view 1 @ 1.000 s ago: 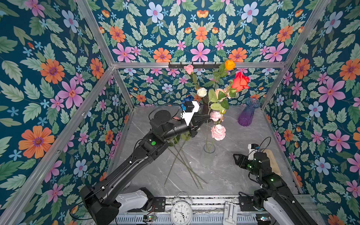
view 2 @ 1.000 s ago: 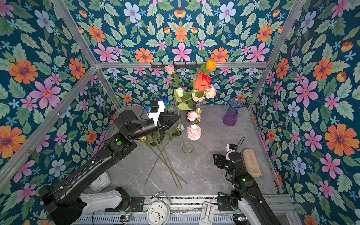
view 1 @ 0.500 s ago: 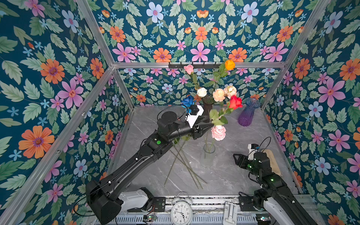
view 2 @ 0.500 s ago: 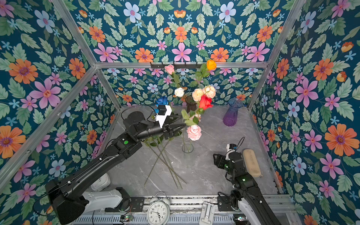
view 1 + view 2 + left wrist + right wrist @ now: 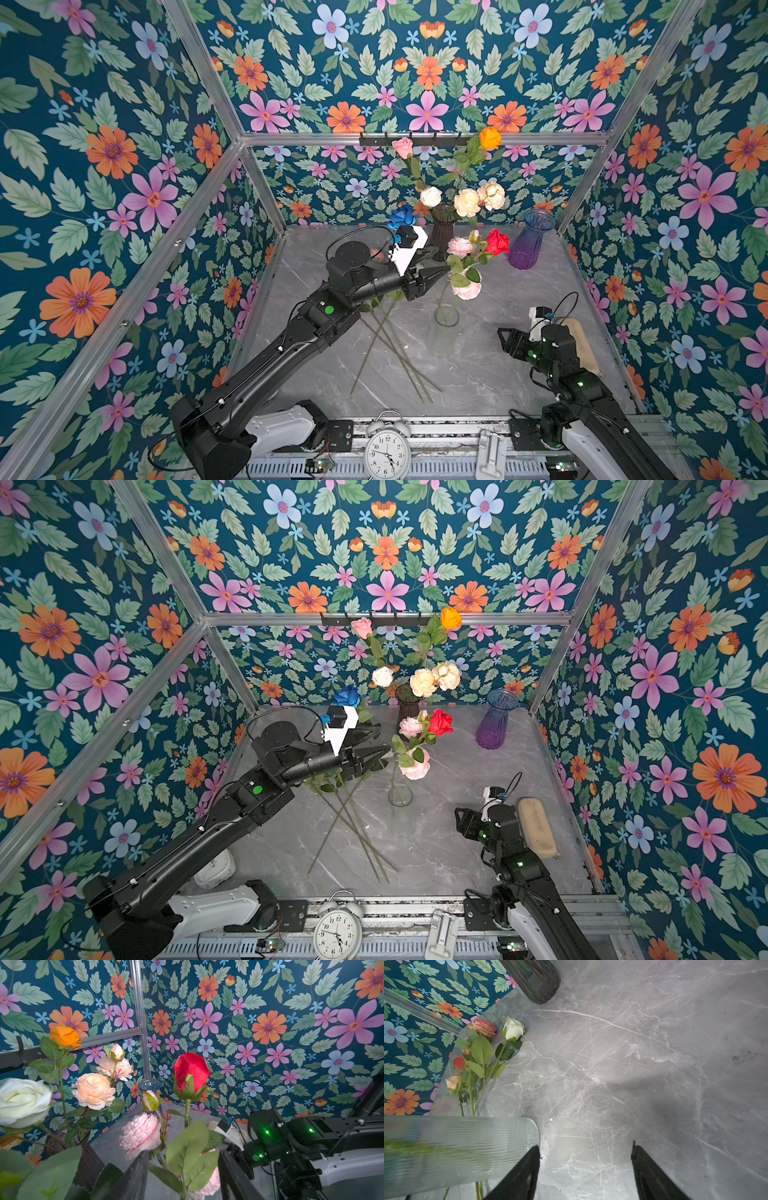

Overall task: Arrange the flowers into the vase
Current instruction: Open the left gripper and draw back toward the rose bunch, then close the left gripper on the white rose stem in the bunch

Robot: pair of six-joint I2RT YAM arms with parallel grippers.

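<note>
Left pincer (image 5: 441, 261), jaws now parted and empty, has just released the red fabric rose (image 5: 497, 242) into the clear ribbed glass vase (image 5: 444, 336) at frame centre; more green stems (image 5: 386, 338) wait on the grey marble counter (image 5: 490, 291).

Blurry, edge-cropped clear vase (image 5: 463, 1147)

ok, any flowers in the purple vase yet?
No, the purple vase has nothing standing in its mouth in both top views.

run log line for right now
left gripper: open, beside red rose | red rose: in clear glass vase | right gripper: open, empty | loose flowers: on table
</note>
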